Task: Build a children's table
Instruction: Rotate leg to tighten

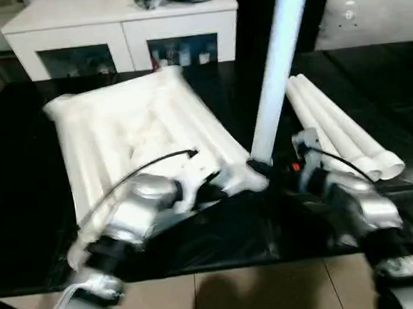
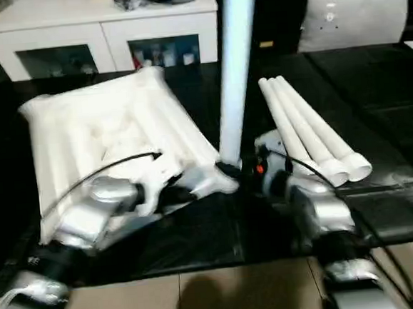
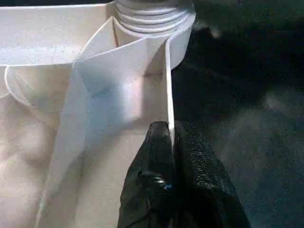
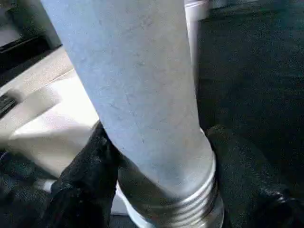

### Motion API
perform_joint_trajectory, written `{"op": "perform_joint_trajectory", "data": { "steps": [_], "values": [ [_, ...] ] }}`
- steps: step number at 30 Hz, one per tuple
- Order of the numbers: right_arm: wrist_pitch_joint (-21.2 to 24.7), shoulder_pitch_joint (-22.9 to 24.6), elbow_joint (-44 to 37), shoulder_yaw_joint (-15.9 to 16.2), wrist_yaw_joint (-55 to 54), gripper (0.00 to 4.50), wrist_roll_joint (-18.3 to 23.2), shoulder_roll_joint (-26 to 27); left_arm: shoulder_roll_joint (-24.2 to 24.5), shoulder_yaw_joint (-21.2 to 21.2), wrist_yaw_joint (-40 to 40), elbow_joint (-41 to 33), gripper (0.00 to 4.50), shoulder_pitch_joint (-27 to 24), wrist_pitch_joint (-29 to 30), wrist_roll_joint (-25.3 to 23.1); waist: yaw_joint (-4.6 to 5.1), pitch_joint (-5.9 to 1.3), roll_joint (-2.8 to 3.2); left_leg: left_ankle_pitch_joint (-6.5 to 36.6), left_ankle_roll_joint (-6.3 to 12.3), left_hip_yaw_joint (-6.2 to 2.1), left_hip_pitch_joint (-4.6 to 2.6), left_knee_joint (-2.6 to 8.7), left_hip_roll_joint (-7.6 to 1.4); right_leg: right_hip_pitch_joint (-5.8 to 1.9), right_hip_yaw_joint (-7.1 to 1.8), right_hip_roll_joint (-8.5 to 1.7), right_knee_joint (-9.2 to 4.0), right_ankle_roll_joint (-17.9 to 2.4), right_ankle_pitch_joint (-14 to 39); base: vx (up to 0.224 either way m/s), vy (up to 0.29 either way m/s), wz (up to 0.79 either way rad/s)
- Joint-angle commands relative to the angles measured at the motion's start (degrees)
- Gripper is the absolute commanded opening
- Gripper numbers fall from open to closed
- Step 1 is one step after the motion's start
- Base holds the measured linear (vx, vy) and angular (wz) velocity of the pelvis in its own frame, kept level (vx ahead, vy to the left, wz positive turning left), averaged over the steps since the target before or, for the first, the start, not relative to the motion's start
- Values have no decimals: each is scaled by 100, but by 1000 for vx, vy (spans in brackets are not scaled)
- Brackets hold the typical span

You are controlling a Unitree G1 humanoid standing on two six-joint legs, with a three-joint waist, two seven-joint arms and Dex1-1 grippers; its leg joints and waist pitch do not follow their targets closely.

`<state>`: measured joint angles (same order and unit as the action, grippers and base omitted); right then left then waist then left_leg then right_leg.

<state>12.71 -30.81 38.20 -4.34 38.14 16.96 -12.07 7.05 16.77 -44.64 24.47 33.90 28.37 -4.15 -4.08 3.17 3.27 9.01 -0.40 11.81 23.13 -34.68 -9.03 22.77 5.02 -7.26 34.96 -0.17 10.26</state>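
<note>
So the tabletop (image 1: 129,132) is lying upside down on the black work table (image 1: 25,212), ribs facing up, a bit tilted toward the left side. One leg (image 1: 275,70) is standing upright at the top's near right corner, its threaded end sitting at the corner socket (image 3: 154,19).

Left gripper (image 3: 170,130) is pinched tight on the thin side wall of the top, right by that socket, one black finger (image 3: 156,156) on the inside of the rim and the other on the outside. No gap between them besides the plastic itself.

Right gripper (image 4: 159,142) is wrapped around the bottom of the upright leg, just above the threads. Its fingers (image 4: 90,171) sit on opposite sides of the tube, touching it, so it's spread about a tube's width and clamped on.

Three more legs (image 1: 337,126) are lying side by side on the work table, right of the upright one, flared ends toward the robot. Behind it all there's a white cabinet (image 1: 122,32).
</note>
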Motion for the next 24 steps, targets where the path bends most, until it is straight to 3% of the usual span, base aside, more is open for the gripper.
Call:
{"op": "perform_joint_trajectory", "data": {
  "steps": [1, 2, 5, 6, 8, 10, 12, 13, 15, 18, 19, 20, 24],
  "values": [
    [384, -129, 414, -41, -899, 253, -52, 359, -577, -58, 469, -132, 0, 432, 35, 227, -11, -379, -70, 2658, -256, -293, -241, 492, -370, -113, -217, -278, -579, -943, 2477, 0, 0, 0],
    [350, -196, 455, -67, -1214, 253, -138, 457, -773, -124, 734, -15, 0, 516, 84, 212, 0, -372, -52, 2573, -228, -288, -194, 504, -364, -136, -215, -274, -583, -915, 2403, 0, 0, 0],
    [78, -235, 528, 33, -1292, 253, -304, 485, -821, -61, 788, -7, 0, 538, 40, 122, 2, -407, -71, 2406, -132, -295, -146, 510, -365, -176, -207, -278, -563, -892, 2098, 0, 0, 0],
    [-19, -265, 604, 38, -1271, 288, -326, 506, -829, -29, 809, -33, 0, 529, 31, 72, 4, -425, -45, 2294, -60, -288, -134, 503, -363, -192, -209, -275, -539, -941, 1858, 0, 0, 0],
    [-107, -274, 599, -43, -1227, 288, -270, 528, -794, 17, 786, -110, 0, 490, 52, 10, 4, -434, -71, 2124, 72, -259, -127, 483, -354, -200, -215, -269, -529, -1046, 1567, 0, 0, 0],
    [-138, -223, 449, -99, -1173, 288, -218, 518, -728, 41, 799, -126, 0, 468, 10, -44, -19, -452, -49, 1821, 233, -250, -115, 466, -363, -222, -213, -268, -494, -1145, 1247, 0, 0, 0],
    [-223, -51, -4, -176, -1260, 288, -238, 482, -649, 73, 877, -18, 0, 499, -102, -116, -37, -457, -46, 1696, 309, -241, -119, 462, -372, -218, -209, -249, -474, -1194, 1052, 0, 0, 0],
    [-259, -1, -113, -189, -1271, 288, -238, 466, -640, 82, 881, 5, 0, 505, -145, -126, -38, -455, -76, 1661, 332, -234, -115, 461, -374, -218, -210, -245, -473, -1198, 1012, 0, 0, 0],
    [-337, 189, -516, -246, -1270, 288, -172, 402, -605, 107, 900, 65, 0, 514, -272, -164, -101, -464, -52, 1552, 367, -236, -120, 460, -389, -214, -208, -246, -454, -1192, 947, 0, 0, 0],
    [-201, 561, -1317, -241, -958, 288, 24, 218, -620, 9, 944, 178, 0, 515, -323, -116, -177, -454, -54, 1658, 314, -224, -161, 471, -408, -192, -220, -241, -484, -1091, 1071, 0, 0, 0],
    [-141, 651, -1502, -232, -948, 323, 41, 187, -621, -10, 869, 170, 43, 501, -284, -65, -200, -457, -55, 1619, 314, -228, -142, 476, -406, -206, -218, -245, -477, -1081, 1076, 0, 0, 0],
    [16, 847, -1911, -228, -935, 323, 104, 137, -591, 9, 707, 94, 53, 436, -227, 5, -236, -453, -27, 1608, 312, -230, -139, 477, -406, -197, -221, -253, -479, -1044, 1144, 0, 0, 0],
    [541, 1181, -2466, -136, -806, 323, 259, 21, -482, 168, 601, 94, 79, 320, -399, -42, -257, -470, -13, 1415, 359, -246, -114, 474, -407, -200, -213, -245, -452, -1043, 863, 0, 0, 0]
  ]
}}
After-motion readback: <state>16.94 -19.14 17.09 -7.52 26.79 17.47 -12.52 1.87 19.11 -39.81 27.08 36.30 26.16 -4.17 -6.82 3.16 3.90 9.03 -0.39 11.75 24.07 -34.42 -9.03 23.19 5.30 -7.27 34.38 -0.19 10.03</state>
